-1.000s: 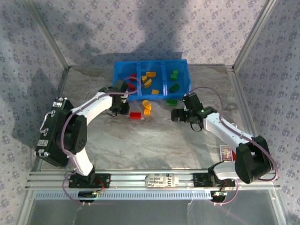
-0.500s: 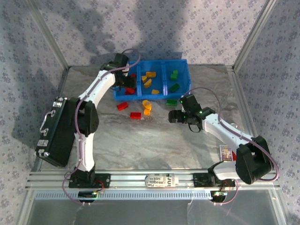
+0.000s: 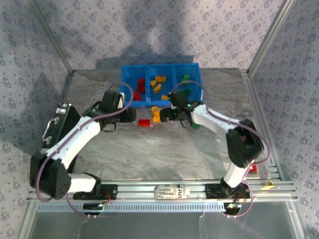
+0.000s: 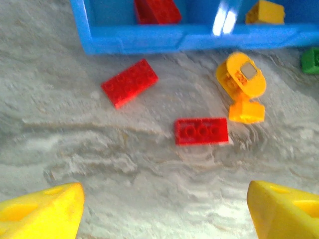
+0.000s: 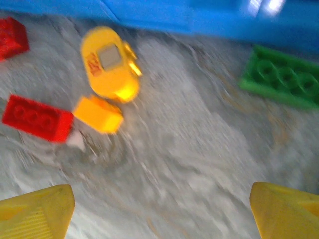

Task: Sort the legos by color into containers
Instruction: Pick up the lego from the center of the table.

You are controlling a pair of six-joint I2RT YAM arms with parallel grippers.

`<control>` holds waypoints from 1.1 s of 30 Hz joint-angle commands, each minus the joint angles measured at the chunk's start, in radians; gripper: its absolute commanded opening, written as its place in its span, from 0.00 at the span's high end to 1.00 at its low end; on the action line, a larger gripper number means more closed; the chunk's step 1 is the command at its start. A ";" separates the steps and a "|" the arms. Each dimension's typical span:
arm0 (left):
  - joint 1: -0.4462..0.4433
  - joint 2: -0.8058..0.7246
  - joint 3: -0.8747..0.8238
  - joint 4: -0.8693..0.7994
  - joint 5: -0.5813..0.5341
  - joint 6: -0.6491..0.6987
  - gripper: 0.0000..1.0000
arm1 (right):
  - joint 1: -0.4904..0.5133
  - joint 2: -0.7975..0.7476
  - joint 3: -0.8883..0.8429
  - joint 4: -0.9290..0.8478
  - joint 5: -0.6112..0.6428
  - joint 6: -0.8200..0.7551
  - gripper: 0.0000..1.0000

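Note:
The blue bin at the back holds red legos on the left, yellow ones in the middle and green ones on the right. In front of it lie a red brick, a second red brick, a rounded yellow piece, a small orange brick and a green brick. My left gripper hovers open just left of them. My right gripper is open between the small orange brick and the green brick.
A black case with a handle stands at the left edge, partly under my left arm. The bin's front wall runs right behind the loose bricks. Metal frame rails border the table.
My left arm went up to the bin's left compartment, opened, and came back to hover in front of the bin. My right arm swung left, from beside the green brick to the yellow pieces.

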 commanded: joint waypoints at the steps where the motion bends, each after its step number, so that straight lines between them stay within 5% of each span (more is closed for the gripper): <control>1: -0.033 -0.106 -0.118 0.023 -0.014 -0.056 0.15 | 0.020 0.113 0.124 -0.037 0.036 -0.027 0.08; 10: -0.041 -0.364 -0.304 0.014 -0.005 -0.119 0.14 | 0.046 0.401 0.416 -0.123 0.081 -0.044 0.16; 17: -0.041 -0.395 -0.318 -0.009 -0.007 -0.121 0.14 | 0.067 0.536 0.548 -0.157 0.117 -0.041 0.18; 20: -0.042 -0.401 -0.317 -0.012 -0.010 -0.121 0.14 | 0.069 0.574 0.593 -0.200 0.138 -0.040 0.26; 27: -0.042 -0.408 -0.315 -0.029 -0.028 -0.107 0.14 | 0.100 0.477 0.508 -0.179 0.212 -0.060 0.58; 33: -0.041 -0.414 -0.308 -0.040 -0.026 -0.108 0.15 | 0.121 0.287 0.447 -0.181 0.266 -0.089 0.59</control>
